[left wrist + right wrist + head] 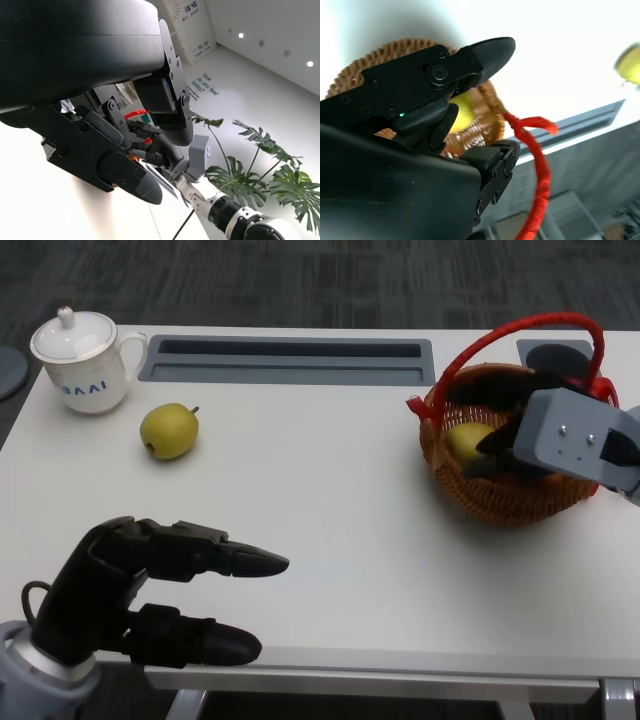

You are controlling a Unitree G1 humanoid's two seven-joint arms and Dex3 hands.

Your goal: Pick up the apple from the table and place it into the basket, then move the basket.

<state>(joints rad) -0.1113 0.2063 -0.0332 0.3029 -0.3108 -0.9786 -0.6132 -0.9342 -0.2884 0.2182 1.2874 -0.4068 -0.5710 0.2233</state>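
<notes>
Nearest me, my left hand (150, 595) hovers with fingers apart, holding nothing. My right hand's (520, 445) fingers reach inside the basket (505, 490) around the apple (468, 440); whether they grip it I cannot tell. Moving the basket remains.

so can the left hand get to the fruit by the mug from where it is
Probably yes. The left hand is open, and bare table lies between it and the yellow-green fruit. The mug stands behind the fruit, off the path.
</notes>
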